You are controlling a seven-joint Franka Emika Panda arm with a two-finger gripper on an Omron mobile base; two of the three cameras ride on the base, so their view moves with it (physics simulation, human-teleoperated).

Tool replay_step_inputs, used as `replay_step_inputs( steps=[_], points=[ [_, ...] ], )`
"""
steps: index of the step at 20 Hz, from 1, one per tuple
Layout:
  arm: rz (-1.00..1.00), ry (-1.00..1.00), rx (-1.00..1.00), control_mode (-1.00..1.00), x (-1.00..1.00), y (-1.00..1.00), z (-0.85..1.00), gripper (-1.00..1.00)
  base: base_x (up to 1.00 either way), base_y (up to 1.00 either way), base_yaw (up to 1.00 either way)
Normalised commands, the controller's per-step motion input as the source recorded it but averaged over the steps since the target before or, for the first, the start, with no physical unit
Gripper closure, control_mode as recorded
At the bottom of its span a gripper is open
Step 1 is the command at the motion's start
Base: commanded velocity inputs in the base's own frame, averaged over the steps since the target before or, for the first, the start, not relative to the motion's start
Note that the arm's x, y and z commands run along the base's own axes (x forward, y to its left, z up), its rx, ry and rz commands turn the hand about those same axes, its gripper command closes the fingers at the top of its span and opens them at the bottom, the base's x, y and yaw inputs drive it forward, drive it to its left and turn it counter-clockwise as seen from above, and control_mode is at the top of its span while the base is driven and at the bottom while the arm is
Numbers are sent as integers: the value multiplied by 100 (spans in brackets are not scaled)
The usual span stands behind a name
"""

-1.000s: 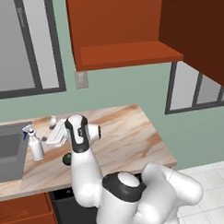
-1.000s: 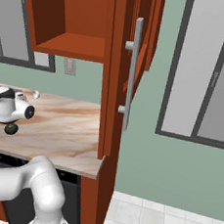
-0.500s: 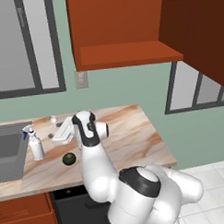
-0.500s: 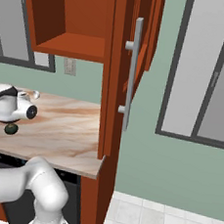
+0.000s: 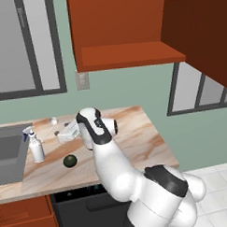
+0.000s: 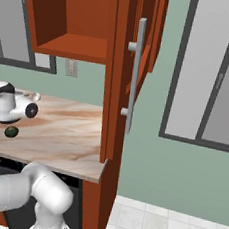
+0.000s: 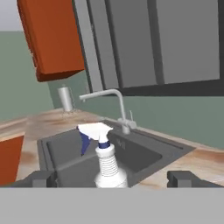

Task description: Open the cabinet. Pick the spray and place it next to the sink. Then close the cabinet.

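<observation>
White spray (image 7: 107, 157) stands beside the sink (image 7: 144, 155); your gripper's (image 7: 113, 178) spread jaws are well clear of it—swinging away won't topple it.

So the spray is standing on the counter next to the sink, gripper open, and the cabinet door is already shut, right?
Not quite. The cabinet door is open, swung out with its shelf bare in the right base view. The rest holds: the spray stands upright on the counter beside the sink, and the gripper is open, its fingertips apart and well clear of the bottle.

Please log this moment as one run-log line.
cabinet: open | spray: upright on counter beside sink | hand: open, apart from spray | next: close cabinet
</observation>
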Motion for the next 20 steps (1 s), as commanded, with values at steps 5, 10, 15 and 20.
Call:
replay_step_inputs(
  steps=[5, 10, 15, 20],
  points=[
    [-11, 18, -3, -100, -20, -23, 37, -100, 0, 0, 0],
    [-13, 20, -3, -100, -22, -25, 35, -100, 0, 0, 0],
    [-14, 18, -3, -100, -24, -25, 33, -100, 0, 0, 0],
    [-16, 19, -1, -100, -24, -27, 32, -100, 0, 0, 0]
  ],
)
